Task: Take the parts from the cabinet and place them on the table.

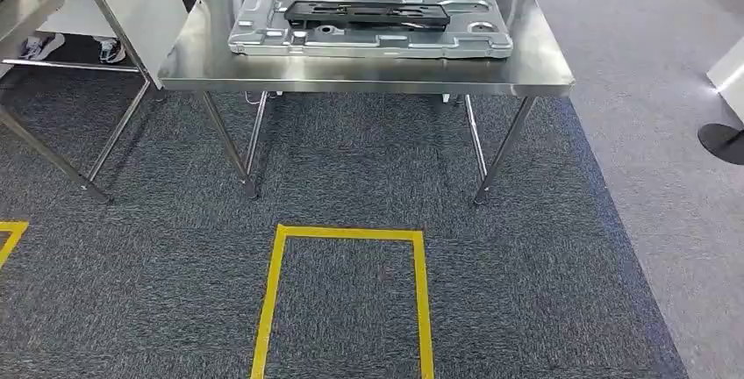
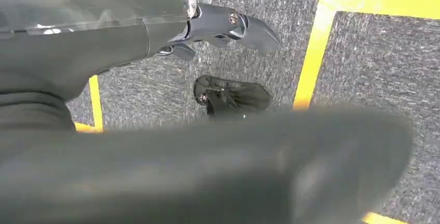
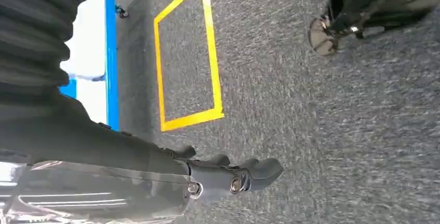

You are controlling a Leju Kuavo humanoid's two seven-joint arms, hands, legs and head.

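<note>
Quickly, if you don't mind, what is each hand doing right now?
Left hand: holds nothing, open.
Right hand: holds nothing, open.

No text, label, brand, number or sign can be read anywhere in these views.

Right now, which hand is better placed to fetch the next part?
Neither clearly: left hand and right hand both hang over carpet holding nothing. Two parts already lie on the table; no cabinet appears.

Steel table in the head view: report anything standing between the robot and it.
Nothing visible does. Bare carpet with a yellow taped rectangle lies before the steel table, where a grey part and black part already rest.
</note>
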